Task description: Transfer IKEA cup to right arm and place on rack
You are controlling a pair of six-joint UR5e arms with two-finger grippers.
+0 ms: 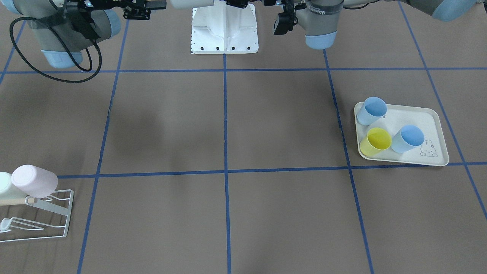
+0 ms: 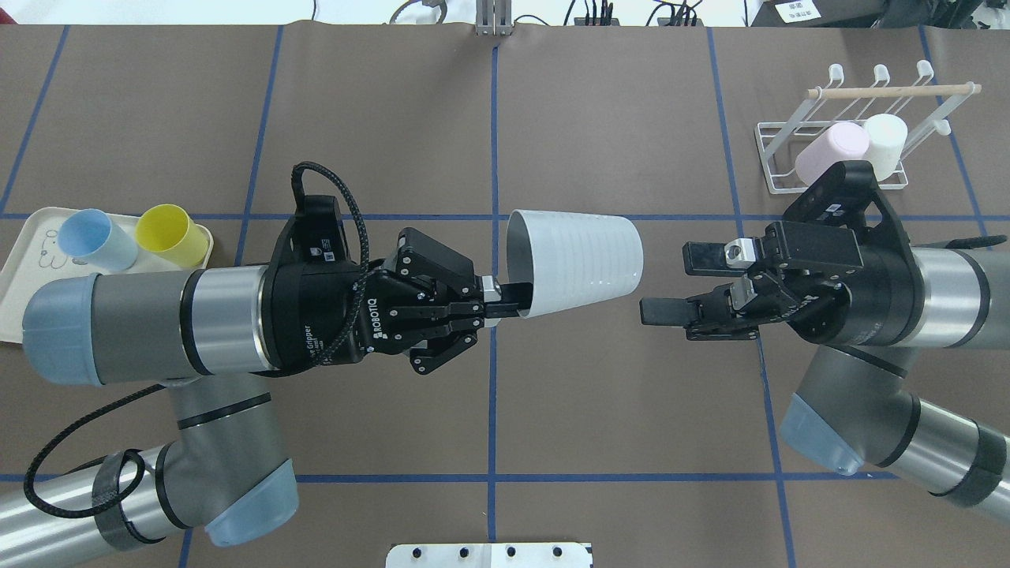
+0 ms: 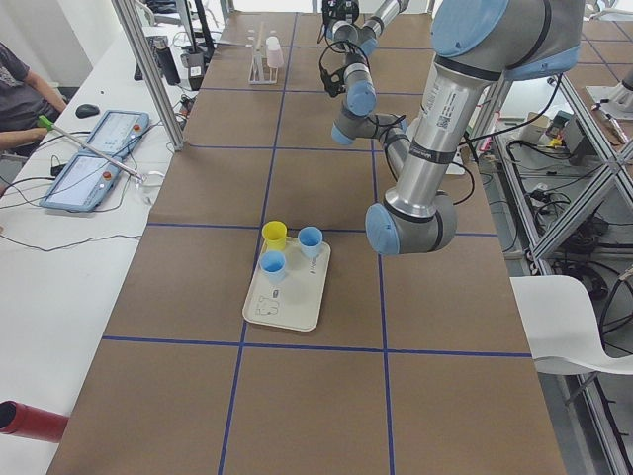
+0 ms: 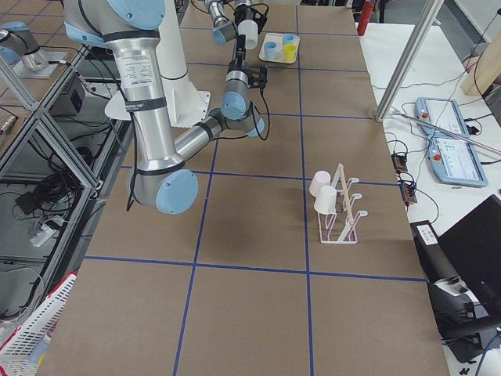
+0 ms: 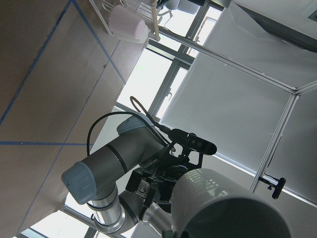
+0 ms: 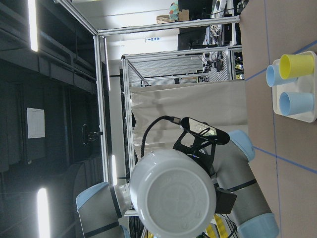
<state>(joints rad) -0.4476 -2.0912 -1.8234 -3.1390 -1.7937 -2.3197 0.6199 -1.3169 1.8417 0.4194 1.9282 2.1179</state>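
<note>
Clock face is taken from the overhead view.

The white cup (image 2: 572, 264) is held on its side above the middle of the surface (image 2: 631, 394), with its mouth toward 9 o'clock and its base toward 3 o'clock. Its rim is pinched at the 6 o'clock edge of the mouth by the fingers of the left gripper (image 2: 509, 301). The right gripper (image 2: 675, 282) is seen at 3 o'clock of the cup, near the base but apart from it. Its fingers are spread wide with nothing between them.

Surroundings: the rack (image 2: 767, 158) is noted at 2 o'clock, with a wooden rod (image 2: 892, 91) across its top. A pink cup (image 2: 824, 154) and a 2nd white cup (image 2: 884, 142) are hung on it, touching each other. A cream tray (image 2: 20, 260) lies at 9 o'clock, carrying a yellow cup (image 2: 170, 233) and a blue cup (image 2: 95, 238).

Hidden or cut off: the rack's near edge is partly covered by the right wrist. The tray's near half is covered by the left arm, and a 2nd blue cup (image 1: 409, 137) is seen only in the other exterior views. In the front-facing view both sets of fingers are cut off at the top edge.

Materials: the held cup is matte and tapered, with fine ribs around the wall. The rack is thin white wire with rounded prongs. The surface is brown and matte, gridded with blue tape.
</note>
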